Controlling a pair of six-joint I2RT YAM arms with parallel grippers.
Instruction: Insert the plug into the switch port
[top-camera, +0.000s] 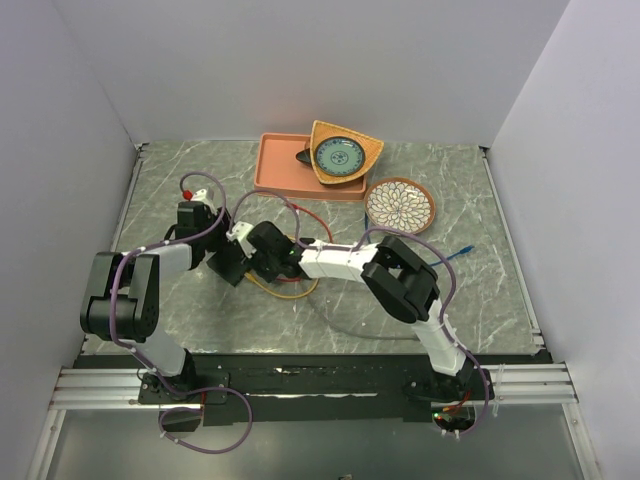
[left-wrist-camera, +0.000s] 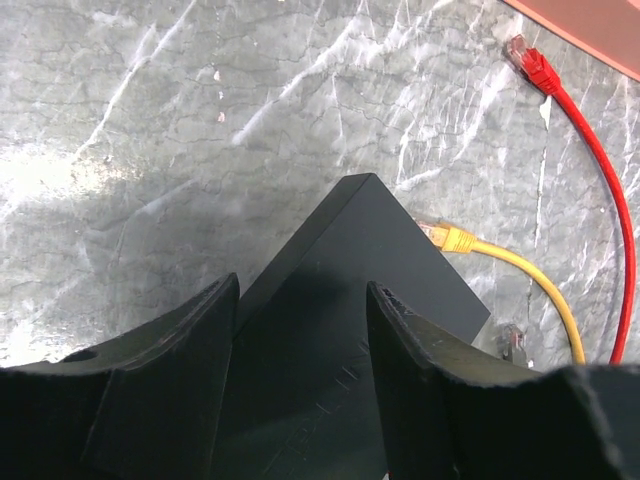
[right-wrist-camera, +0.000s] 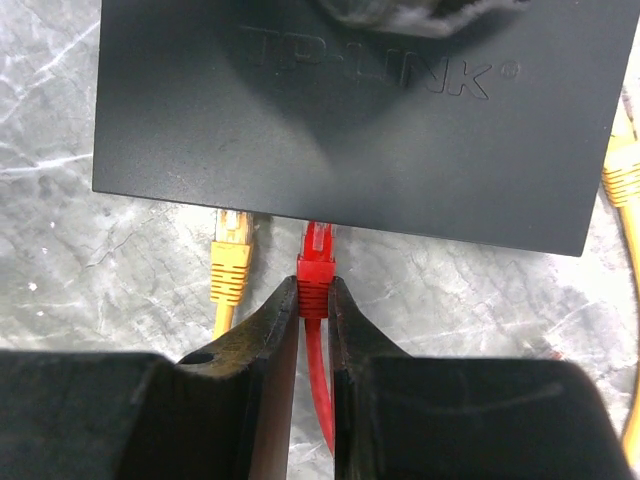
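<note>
The black switch (right-wrist-camera: 350, 120) lies flat on the marble table, its port edge facing my right gripper (right-wrist-camera: 313, 290). That gripper is shut on the boot of the red plug (right-wrist-camera: 316, 265). The plug's clear tip reaches just under the switch's port edge. A yellow plug (right-wrist-camera: 231, 260) sits at the same edge, just to its left. My left gripper (left-wrist-camera: 300, 290) stands over the switch (left-wrist-camera: 330, 300), jaws apart, one finger at its left side and the other above its top. Seen from above, both grippers meet at the switch (top-camera: 228, 266).
The red cable's other plug (left-wrist-camera: 530, 65) lies loose on the table near a salmon-pink tray (top-camera: 275, 170). A wooden dish with a teal plate (top-camera: 345, 155) rests on the tray, and a patterned plate (top-camera: 399, 204) sits beside it. Yellow cable (top-camera: 285, 290) loops near the switch.
</note>
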